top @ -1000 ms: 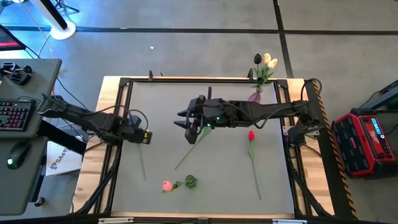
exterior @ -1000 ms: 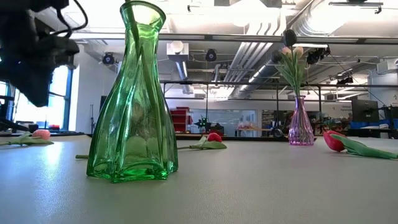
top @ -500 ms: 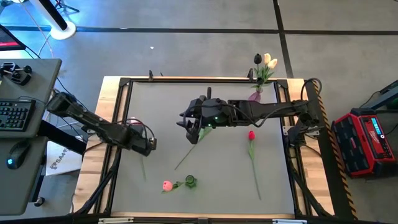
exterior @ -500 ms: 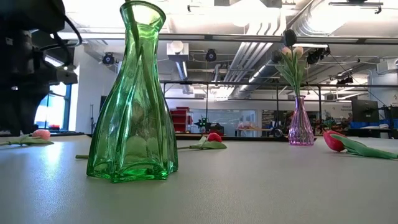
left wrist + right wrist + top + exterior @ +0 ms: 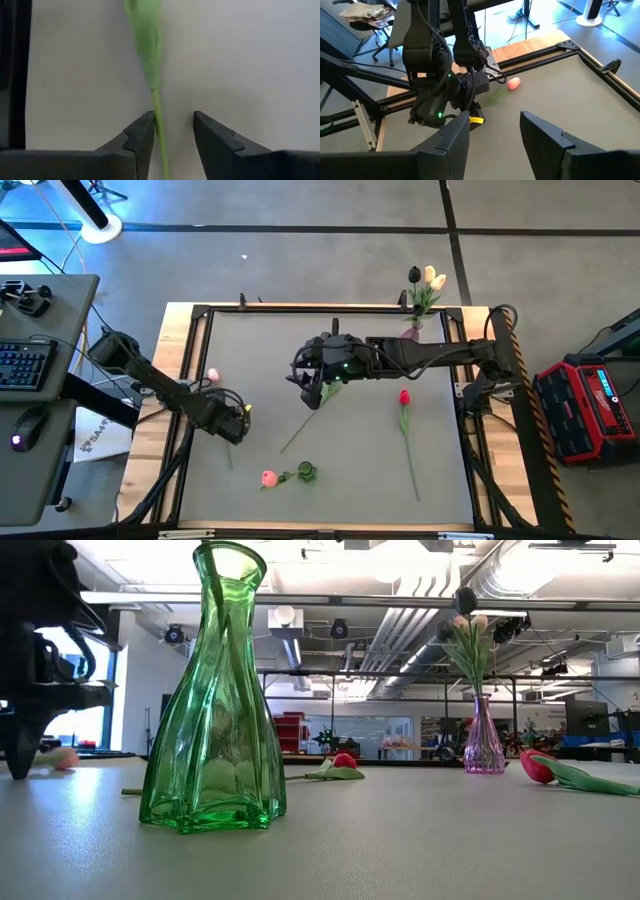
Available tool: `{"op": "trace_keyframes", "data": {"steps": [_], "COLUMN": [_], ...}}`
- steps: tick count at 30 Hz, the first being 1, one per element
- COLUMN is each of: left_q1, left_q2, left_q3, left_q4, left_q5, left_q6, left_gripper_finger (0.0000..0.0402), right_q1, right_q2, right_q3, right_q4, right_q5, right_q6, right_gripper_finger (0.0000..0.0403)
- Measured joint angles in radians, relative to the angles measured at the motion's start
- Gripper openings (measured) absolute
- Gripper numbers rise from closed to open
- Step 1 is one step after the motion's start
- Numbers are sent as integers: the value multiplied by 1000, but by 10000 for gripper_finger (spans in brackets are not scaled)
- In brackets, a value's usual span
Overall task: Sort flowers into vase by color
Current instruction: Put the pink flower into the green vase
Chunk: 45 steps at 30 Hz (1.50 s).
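Fingers of my left gripper stood apart, low over the table, with a thin green stem between them (it ran close by one finger, but I could not tell if it touched). That stem belonged to a pink flower near the table's left edge. My right gripper hung part open, holding nothing, over the middle. A red flower and another pink flower lay flat; the green vase stood upright, and the purple vase held three flowers.
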Motion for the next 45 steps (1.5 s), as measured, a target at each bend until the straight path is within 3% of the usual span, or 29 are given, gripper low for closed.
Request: {"op": "trace_keyframes", "data": {"steps": [9, 19, 26, 35, 45], "left_q1": [1, 1, 2, 2, 17], "left_q2": [13, 12, -33, -187, -332], "left_q3": [9, -7, 42, 107, 122], "left_q4": [-6, 25, 72, 77, 390], "left_q5": [0, -29, -45, -341, -642], "left_q6": [24, 105, 138, 310, 966], "left_gripper_finger": [122, 9, 9, 1, 0], "right_q1": [-15, -28, -32, -33, -17], "right_q2": [0, 0, 0, 0, 0], "right_q3": [0, 0, 0, 0, 0], "right_q4": [-20, -20, -20, -30, 18], "right_q5": [-7, -24, -85, -128, -152], "right_q6": [-5, -19, 100, 193, 216], "right_gripper_finger": [162, 162, 162, 162, 162]}}
